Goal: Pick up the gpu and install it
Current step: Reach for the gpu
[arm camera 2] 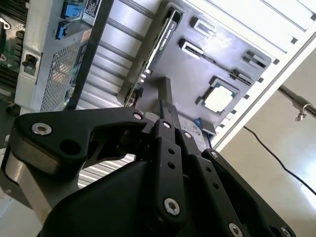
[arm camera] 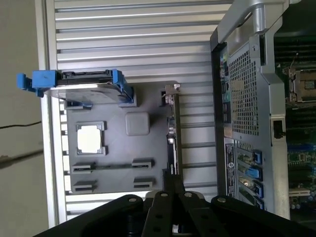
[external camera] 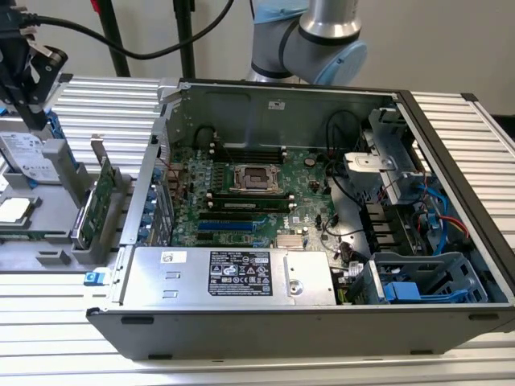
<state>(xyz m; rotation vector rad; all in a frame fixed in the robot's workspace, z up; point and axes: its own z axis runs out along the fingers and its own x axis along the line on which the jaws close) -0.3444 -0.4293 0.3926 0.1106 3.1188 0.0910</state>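
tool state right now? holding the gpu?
Tool: closed. Not holding the gpu, which stands upright apart from it in the exterior view.

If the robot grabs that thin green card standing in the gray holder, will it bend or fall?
The gpu probably stays stiff: it looks like a flat circuit board. Standing on its thin edge in the gray holder, it might tip if pushed sideways. Thin, so likely light.
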